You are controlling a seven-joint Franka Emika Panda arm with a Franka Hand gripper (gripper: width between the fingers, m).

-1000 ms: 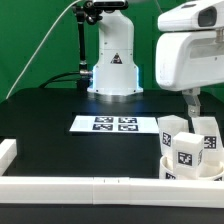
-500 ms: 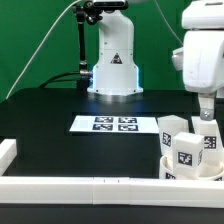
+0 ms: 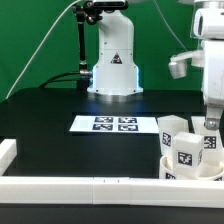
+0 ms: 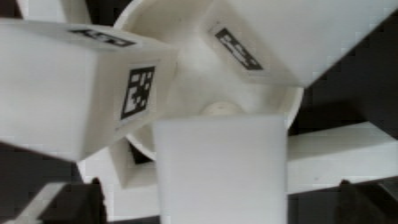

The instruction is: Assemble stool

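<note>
The white stool (image 3: 188, 150) stands upside down at the exterior view's lower right. Its round rimmed seat (image 3: 168, 166) lies on the table and its tagged block legs (image 3: 172, 128) point up. My gripper (image 3: 211, 124) hangs low over the leg at the exterior view's far right (image 3: 207, 141). In the wrist view a white leg (image 4: 222, 165) lies between my dark fingertips (image 4: 39, 205), and two tagged legs (image 4: 107, 90) show beyond it. The jaws stand apart with the leg between them, and a gap shows on each side. My gripper (image 4: 214, 208) looks open.
The marker board (image 3: 115, 124) lies flat mid-table in front of the arm's base (image 3: 113, 70). Long white border rails run along the front edge (image 3: 90, 187) and the exterior view's left (image 3: 8, 152). A green backdrop stands behind.
My gripper has turned but hardly moved, staying at the stool's rightmost leg. The stool has not moved.
</note>
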